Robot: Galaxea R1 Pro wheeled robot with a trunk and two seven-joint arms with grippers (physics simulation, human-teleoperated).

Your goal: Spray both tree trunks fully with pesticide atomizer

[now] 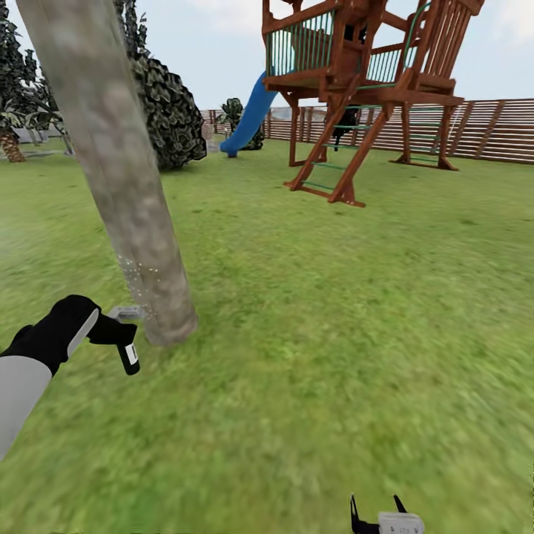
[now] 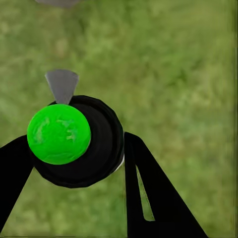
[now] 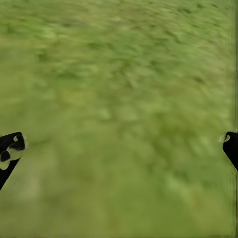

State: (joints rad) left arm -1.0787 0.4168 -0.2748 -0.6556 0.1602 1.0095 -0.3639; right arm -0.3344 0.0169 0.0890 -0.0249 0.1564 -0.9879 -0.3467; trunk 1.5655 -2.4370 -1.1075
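Note:
A thick pale mottled tree trunk (image 1: 119, 170) leans up from the lawn at the left of the head view. Low on its bark hangs a cloud of whitish pesticide specks (image 1: 137, 278). My left gripper (image 1: 111, 332) is shut on the pesticide atomizer (image 1: 127, 348), a dark bottle with a white label, its pale spray head pointing at the trunk's base. In the left wrist view the atomizer (image 2: 94, 148) sits between the black fingers, with a green ball on its top. My right gripper (image 1: 380, 515) is at the bottom edge, open over grass; its fingertips (image 3: 10, 148) stand wide apart.
A wooden play tower (image 1: 363, 89) with a blue slide (image 1: 248, 119) stands at the back right. A brown slat fence (image 1: 489, 130) runs behind it. Dark-leaved bushes (image 1: 167, 111) stand behind the trunk. Open lawn (image 1: 334, 311) spreads to the right.

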